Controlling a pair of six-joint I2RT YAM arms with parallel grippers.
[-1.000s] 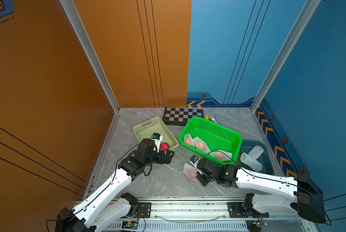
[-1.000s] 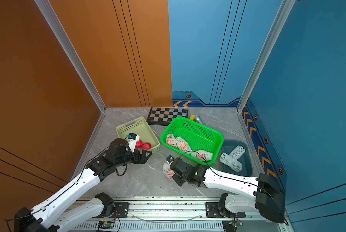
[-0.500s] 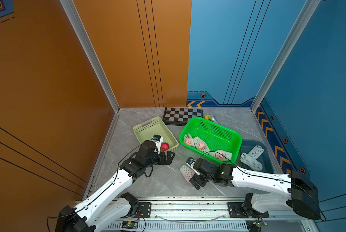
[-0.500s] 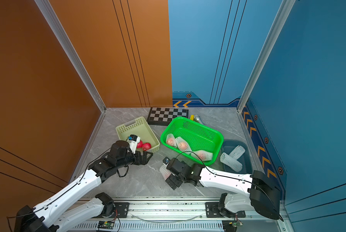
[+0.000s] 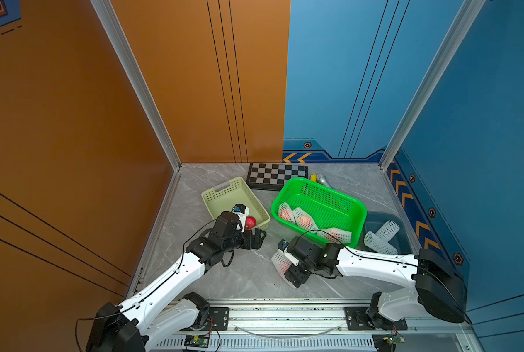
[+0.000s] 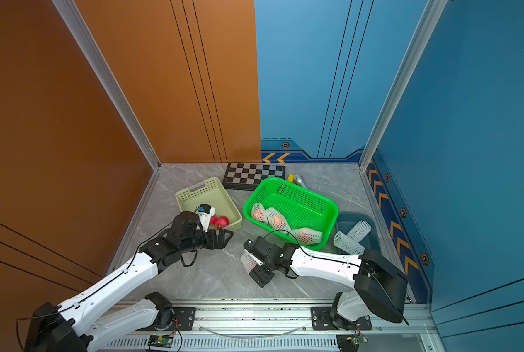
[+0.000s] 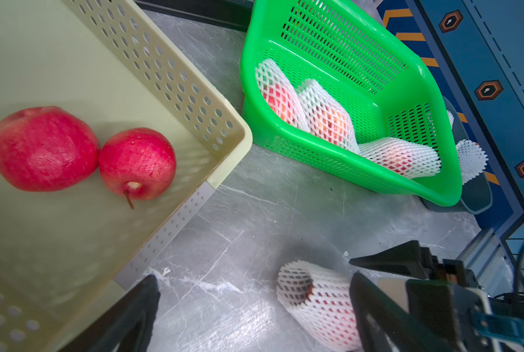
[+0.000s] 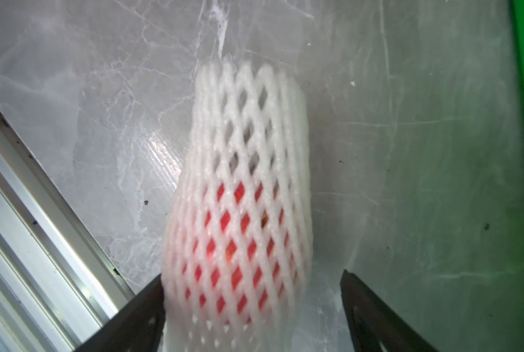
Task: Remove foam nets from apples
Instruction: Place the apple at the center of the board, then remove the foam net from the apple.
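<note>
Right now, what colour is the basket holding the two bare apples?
Pale yellow-green basket, clearest in the left wrist view.

I operate in a robot test cell in a lab, not a home. Flat orange wall panels [image 5: 193,91] and blue wall panels [image 5: 346,76], joined by silver aluminium corner posts [image 5: 139,91], enclose a grey marble-patterned tabletop [image 5: 248,274]. A black-and-white checkerboard panel [image 5: 277,176] sits by the back wall. A slotted silver aluminium rail [image 5: 285,317] at the front carries the white left robot arm [image 5: 169,277] and white right robot arm [image 5: 376,265].

1. The orange walls [image 5: 72,122] meet the blue walls [image 5: 330,76]; both carry thin dark vertical lines.
2. Slanting aluminium posts [image 5: 136,82] mark the corners.
3. The grey, marble-patterned desk [image 5: 248,283] has a chevron strip [image 5: 297,158] along its blue edge.
</note>
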